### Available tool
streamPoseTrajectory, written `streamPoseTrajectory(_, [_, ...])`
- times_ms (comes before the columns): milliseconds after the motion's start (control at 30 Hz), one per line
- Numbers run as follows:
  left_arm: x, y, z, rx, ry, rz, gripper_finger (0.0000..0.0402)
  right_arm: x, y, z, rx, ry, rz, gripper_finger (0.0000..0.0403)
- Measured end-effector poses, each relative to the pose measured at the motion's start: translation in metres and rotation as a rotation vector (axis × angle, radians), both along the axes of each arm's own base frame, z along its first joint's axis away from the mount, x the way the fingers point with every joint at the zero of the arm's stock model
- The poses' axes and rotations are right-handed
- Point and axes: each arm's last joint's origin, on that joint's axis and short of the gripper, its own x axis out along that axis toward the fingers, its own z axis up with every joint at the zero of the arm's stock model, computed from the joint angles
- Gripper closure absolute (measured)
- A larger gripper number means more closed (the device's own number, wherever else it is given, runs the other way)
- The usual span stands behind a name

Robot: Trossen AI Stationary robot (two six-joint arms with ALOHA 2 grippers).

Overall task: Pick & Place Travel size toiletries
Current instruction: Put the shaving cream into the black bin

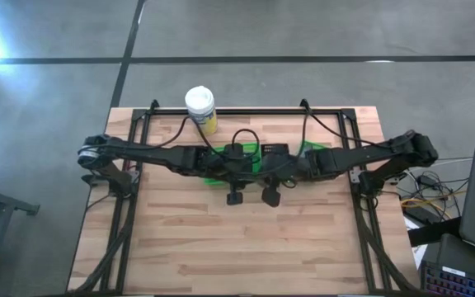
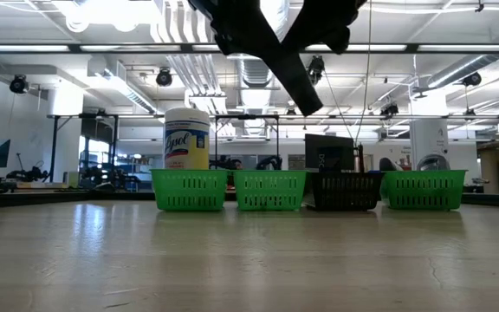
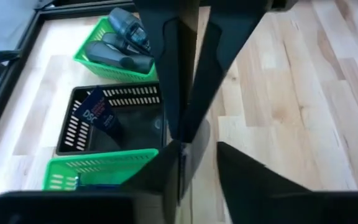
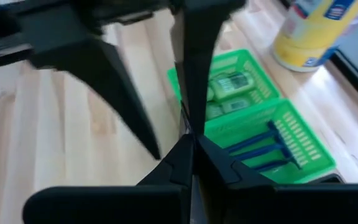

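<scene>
The pale wooden plank table (image 1: 246, 247) is edged by a black metal frame (image 1: 368, 223), and bare boards fill the lower half of the high view. Both arms reach in from the left and right edges and meet at frame centre. Just above them a row of small slotted plastic baskets runs along the table's upper part. In the low view these are a green basket (image 2: 189, 189), a second green basket (image 2: 269, 189), a black basket (image 2: 345, 191) and a third green basket (image 2: 424, 189), standing side by side with the arms hanging above them. A white-lidded yellow-labelled jar (image 2: 186, 139) stands behind the leftmost. The left gripper (image 3: 199, 146) has its fingers parted. The right gripper (image 4: 191, 146) has its fingers pressed together, tip to tip with the left's; whether anything is pinched there cannot be told. The toiletries lie in the baskets. Smooth dark grey tubes (image 3: 120, 56) are piled in a green one at upper left of the left wrist view, with a dark blue-printed flat tube (image 3: 98, 115) leaning in the black one below. Bright green little bottles (image 4: 229, 84) sit right of centre in the right wrist view, and thin blue-handled razors (image 4: 272, 146) lie in the next basket at lower right.
</scene>
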Motion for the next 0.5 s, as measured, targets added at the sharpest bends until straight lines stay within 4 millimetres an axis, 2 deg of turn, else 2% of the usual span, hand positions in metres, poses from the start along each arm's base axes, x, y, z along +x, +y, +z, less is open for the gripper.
streamPoseTrajectory(100, [-0.003,-0.001,0.004,0.007,-0.009,0.008,0.0261,-0.006,0.000,-0.004,-0.007,-0.025,-0.059,0.0394])
streamPoseTrajectory(267, [-0.011,0.000,0.015,0.035,-0.035,0.069,0.0208,-0.030,-0.006,-0.012,0.005,-0.077,-0.187,0.0394])
streamPoseTrajectory(500, [-0.019,0.001,0.026,0.071,-0.070,0.120,0.0178,-0.067,-0.011,-0.030,0.007,-0.201,-0.358,0.0394])
